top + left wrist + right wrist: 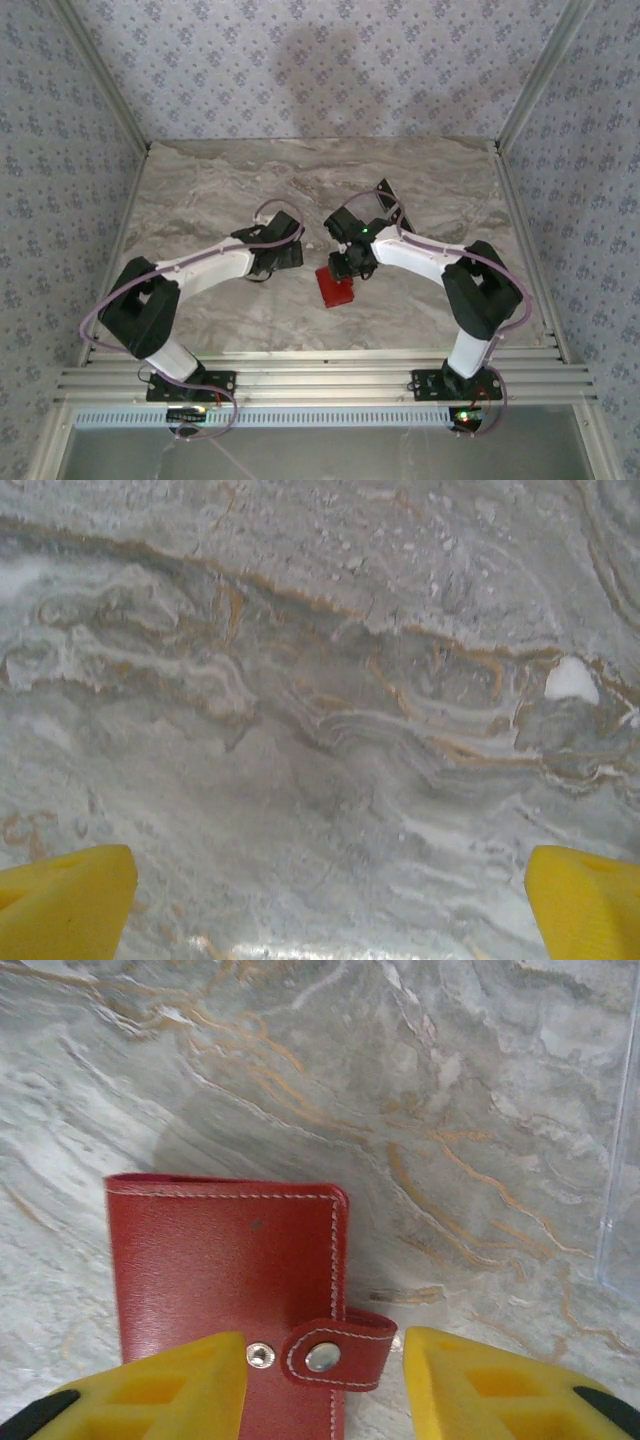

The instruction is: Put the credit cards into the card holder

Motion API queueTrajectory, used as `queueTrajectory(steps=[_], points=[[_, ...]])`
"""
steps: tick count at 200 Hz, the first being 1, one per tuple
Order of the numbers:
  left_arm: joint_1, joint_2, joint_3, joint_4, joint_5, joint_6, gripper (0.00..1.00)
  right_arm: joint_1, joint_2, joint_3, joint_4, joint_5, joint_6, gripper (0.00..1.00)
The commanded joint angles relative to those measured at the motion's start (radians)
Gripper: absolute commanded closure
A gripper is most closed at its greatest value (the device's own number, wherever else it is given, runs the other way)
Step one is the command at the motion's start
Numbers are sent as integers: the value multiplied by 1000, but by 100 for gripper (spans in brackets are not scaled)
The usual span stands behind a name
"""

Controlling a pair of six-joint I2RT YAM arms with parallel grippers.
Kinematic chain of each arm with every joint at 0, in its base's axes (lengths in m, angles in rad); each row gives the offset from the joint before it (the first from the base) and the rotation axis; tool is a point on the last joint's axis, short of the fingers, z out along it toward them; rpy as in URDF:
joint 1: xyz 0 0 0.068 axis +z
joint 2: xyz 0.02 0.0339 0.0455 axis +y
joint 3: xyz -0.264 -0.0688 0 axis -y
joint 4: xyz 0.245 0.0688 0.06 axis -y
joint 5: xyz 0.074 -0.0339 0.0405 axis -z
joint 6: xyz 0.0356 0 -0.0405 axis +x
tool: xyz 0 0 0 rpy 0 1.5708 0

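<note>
Rail (320,380): ribbed aluminium strips along the near table edge; both arm bases are bolted onto it.
Left arm (200,268): white shell, black joints, a pale looped cable; reaches toward the table's middle.
Right arm (420,255): same build, bent inward toward the left one.
Left gripper (325,895): blunt yellow fingers (60,905) spread wide, nothing between them, above bare stone.
Right gripper (325,1380): yellow ribbed fingers (480,1385) partly apart, straddling the wallet's tab. One overlaps the wallet face and the other sits just beside the tab. No clamp shows.
Wallet (220,1260): red grained leather, roughly square, rounded corners, pale stitching. It lies flat and closed near the table's middle, just below the right gripper in the top view (336,290).
Tab (340,1355): short rounded strap with a metal snap.
Cards (386,192): a thin dark slanted shape beyond the right gripper; too small to count.
Clear edge (622,1160): a transparent strip at the right.
Table (320,680): grey marble pattern, rust-orange veins.
Walls (320,60): pale floral print.
</note>
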Motion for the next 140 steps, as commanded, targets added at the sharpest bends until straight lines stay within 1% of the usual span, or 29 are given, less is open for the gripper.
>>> queueTrajectory(steps=[1, 22, 58, 110, 140], points=[[5, 33, 65, -74, -24, 48, 0, 26, 37, 56, -58, 79, -15, 53], [13, 22, 53, -66, -18, 36, 0, 40, 58, 70, -69, 106, -26, 54], [14, -4, 21, -54, -18, 9, 0, 51, 84, 89, -72, 111, -38, 57], [15, -1, 7, -52, -11, 11, 0, 68, 84, 93, -105, 153, -49, 66], [16, 3, 7, -49, -10, 13, 0, 76, 78, 93, -112, 159, -53, 73]])
